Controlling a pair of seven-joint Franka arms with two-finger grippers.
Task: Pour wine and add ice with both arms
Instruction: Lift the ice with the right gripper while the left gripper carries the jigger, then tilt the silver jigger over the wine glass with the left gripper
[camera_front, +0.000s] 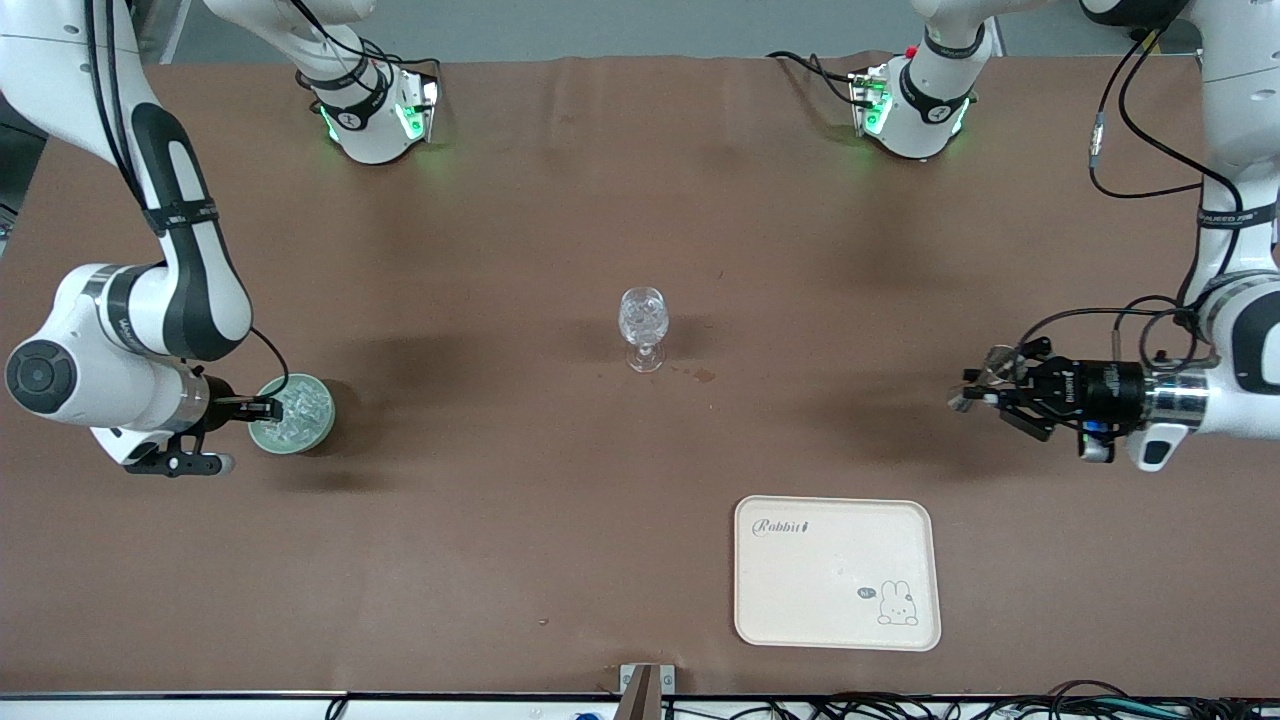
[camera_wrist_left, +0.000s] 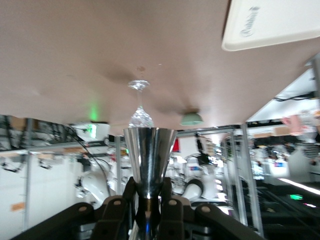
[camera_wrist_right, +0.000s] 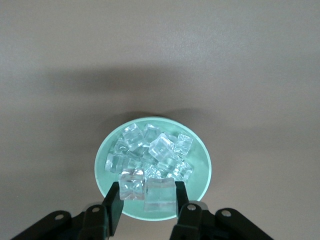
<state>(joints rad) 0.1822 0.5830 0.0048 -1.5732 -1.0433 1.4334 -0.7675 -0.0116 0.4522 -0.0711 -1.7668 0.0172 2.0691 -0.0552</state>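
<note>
My right gripper (camera_wrist_right: 148, 195) is shut on two cubes of ice (camera_wrist_right: 160, 196), held just over the pale green bowl (camera_wrist_right: 202, 155), which holds several more cubes. From the front, that gripper (camera_front: 262, 407) hangs over the bowl (camera_front: 300, 425) at the right arm's end of the table. My left gripper (camera_wrist_left: 148, 192) is shut on the narrow base of a shiny steel cone-shaped cup (camera_wrist_left: 149, 155). It (camera_front: 985, 395) holds the cup level above the table at the left arm's end. The clear stemmed glass (camera_front: 643, 325) stands upright mid-table. Wine is out of view.
A cream tray (camera_front: 836, 572) with a rabbit drawing lies nearer the front camera than the glass, toward the left arm's end. A small dark spot (camera_front: 704, 375) marks the brown cloth beside the glass's foot.
</note>
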